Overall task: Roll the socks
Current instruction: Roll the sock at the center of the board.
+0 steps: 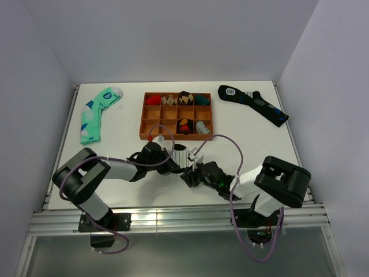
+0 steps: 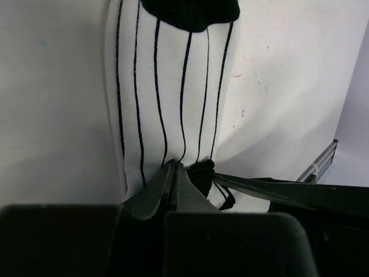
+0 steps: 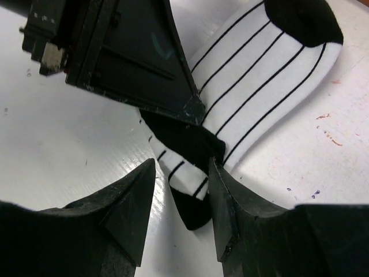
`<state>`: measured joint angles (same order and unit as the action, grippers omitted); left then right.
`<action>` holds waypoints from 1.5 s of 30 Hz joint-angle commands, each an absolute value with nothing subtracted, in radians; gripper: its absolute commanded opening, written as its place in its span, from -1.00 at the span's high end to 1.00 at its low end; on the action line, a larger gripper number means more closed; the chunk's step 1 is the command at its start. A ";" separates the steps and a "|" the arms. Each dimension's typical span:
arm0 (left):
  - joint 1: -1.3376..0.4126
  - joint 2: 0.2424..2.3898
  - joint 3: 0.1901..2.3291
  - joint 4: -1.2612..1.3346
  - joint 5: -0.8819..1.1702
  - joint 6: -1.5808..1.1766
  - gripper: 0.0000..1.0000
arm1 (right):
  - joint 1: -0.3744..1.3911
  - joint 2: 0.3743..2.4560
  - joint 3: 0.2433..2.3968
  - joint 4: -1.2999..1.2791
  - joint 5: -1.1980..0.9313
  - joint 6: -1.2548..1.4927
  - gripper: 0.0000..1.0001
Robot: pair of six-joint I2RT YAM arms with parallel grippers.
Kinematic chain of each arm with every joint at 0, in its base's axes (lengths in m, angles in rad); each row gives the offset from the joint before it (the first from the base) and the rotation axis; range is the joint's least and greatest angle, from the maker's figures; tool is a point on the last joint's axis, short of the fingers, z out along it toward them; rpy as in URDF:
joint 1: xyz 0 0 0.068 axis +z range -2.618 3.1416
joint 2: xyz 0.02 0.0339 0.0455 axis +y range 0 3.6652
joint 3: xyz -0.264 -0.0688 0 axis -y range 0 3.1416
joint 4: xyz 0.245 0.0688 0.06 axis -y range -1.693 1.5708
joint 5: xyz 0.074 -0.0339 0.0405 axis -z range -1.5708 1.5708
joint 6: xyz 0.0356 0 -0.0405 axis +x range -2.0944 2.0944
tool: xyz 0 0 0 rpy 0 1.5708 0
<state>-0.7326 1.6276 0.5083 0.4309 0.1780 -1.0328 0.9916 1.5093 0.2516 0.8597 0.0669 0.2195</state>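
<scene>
Where the two arms meet at the near middle of the white table (image 1: 259,150), a short white sock (image 1: 180,153) with thin black lengthwise stripes and black toe, heel and cuff lies on the surface, its near end bunched up. The left gripper (image 1: 176,165) is pinched closed on that bunched fabric; its wrist view shows the fingers (image 2: 155,193) meeting on the striped cloth. The right gripper (image 1: 189,173) stands with its jaws apart, one finger (image 3: 130,196) on each side of the sock's black near end, the right one touching it. Farther back sit a brown wooden compartment tray (image 1: 142,115) of rolled socks, a mint green sock (image 1: 98,112) to the far left, and a long black sock with blue patches (image 1: 253,104) to the far right.
</scene>
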 commanded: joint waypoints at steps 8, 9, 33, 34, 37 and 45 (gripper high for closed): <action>-0.661 1.686 0.520 -0.032 0.005 -0.871 1.00 | 1.011 1.589 0.287 0.831 0.123 0.210 0.02; -0.661 1.686 0.523 -0.035 0.005 -0.870 0.99 | 1.015 1.592 0.291 0.828 0.129 0.207 0.02; -0.637 1.740 0.488 0.060 0.078 -0.874 0.99 | 1.060 1.643 0.321 0.792 0.238 0.209 0.46; -0.637 1.738 0.483 0.067 0.081 -0.879 0.99 | 1.060 1.629 0.333 0.766 0.230 0.216 0.54; -0.637 1.738 0.462 0.104 0.089 -0.893 0.99 | 1.063 1.612 0.374 0.666 0.210 0.268 0.63; -0.637 1.692 0.350 0.219 0.112 -0.945 0.99 | 1.060 1.556 0.429 0.456 0.138 0.445 0.74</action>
